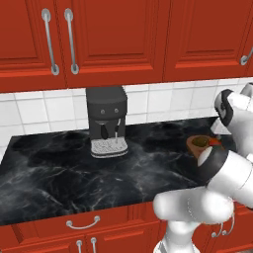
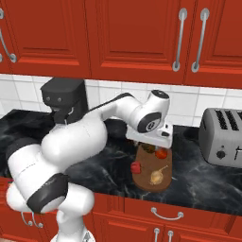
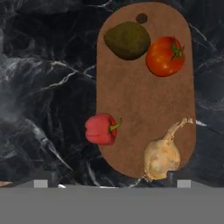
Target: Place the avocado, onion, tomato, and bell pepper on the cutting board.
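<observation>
Now the gripper (image 3: 109, 183) hangs open and empty above the rounded dark-brown wooden cutting board (image 3: 144, 105), which carries the olive avocado (image 3: 127, 40), red tomato (image 3: 164, 56) and tan onion (image 3: 162, 155). Only the red bell pepper (image 3: 100, 129) straddles its edge over the black marble tabletop (image 3: 48, 87); nudging it fully aboard would be wise.

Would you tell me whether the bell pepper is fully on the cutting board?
Partly: the bell pepper straddles the cutting board edge, overhanging the counter.
</observation>
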You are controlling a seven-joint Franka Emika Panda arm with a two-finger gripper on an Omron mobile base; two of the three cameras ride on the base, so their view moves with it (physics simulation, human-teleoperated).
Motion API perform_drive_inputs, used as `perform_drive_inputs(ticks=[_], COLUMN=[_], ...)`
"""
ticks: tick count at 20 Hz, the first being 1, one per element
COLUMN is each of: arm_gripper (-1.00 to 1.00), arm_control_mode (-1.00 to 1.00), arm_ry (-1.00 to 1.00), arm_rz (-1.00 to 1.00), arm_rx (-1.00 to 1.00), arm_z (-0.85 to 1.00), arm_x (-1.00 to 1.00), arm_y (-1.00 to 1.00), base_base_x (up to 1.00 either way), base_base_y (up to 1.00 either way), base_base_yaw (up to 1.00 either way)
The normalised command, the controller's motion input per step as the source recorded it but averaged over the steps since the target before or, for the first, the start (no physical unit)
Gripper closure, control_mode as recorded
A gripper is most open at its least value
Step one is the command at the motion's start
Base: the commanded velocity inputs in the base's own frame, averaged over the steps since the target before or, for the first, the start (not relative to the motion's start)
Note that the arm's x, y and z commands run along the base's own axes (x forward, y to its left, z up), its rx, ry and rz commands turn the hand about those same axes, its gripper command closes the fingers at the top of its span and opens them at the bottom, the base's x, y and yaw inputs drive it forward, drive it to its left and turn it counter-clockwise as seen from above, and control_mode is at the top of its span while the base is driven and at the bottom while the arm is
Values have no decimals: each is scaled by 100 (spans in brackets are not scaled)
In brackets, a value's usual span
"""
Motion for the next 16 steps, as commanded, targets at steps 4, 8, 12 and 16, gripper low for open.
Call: perform_drive_inputs(ticks=[4, 8, 12, 16], arm_gripper=[-100, -100, -100, -100], arm_control_mode=[-100, -100, -100, -100], arm_ry=[-33, -36, -27, -29], arm_rz=[5, 3, 4, 5], arm_rx=[-17, -17, -16, -19], arm_z=[38, 51, 97, 86], arm_x=[-100, -100, -88, -97], arm_y=[99, 99, 96, 99], base_base_x=[0, 0, 0, 0], base_base_y=[0, 0, 0, 0], base_base_yaw=[0, 0, 0, 0])
